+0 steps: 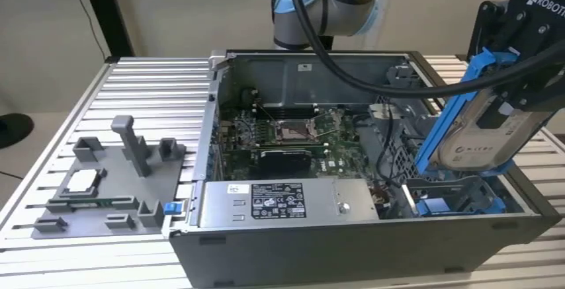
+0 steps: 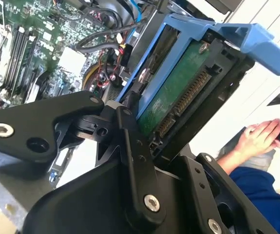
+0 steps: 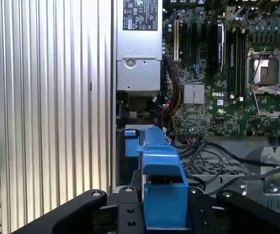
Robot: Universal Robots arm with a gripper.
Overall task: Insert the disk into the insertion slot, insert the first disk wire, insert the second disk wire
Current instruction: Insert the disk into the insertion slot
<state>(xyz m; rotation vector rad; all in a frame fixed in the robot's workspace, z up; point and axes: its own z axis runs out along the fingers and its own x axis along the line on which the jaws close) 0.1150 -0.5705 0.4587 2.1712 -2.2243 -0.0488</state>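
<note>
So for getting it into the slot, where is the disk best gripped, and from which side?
By its blue carrier frame at the upper end, coming from above, as the tool holds the disk here. It hangs about upright over the insertion slot, so a grip up there probably leaves the lower end free to enter.

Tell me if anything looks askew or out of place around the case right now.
The disk hangs about upright in the gripper, above the insertion slot and roughly lined up with it. A person's hand also shows behind the disk in the second wrist view. Nothing looks spilled or damaged.
</note>
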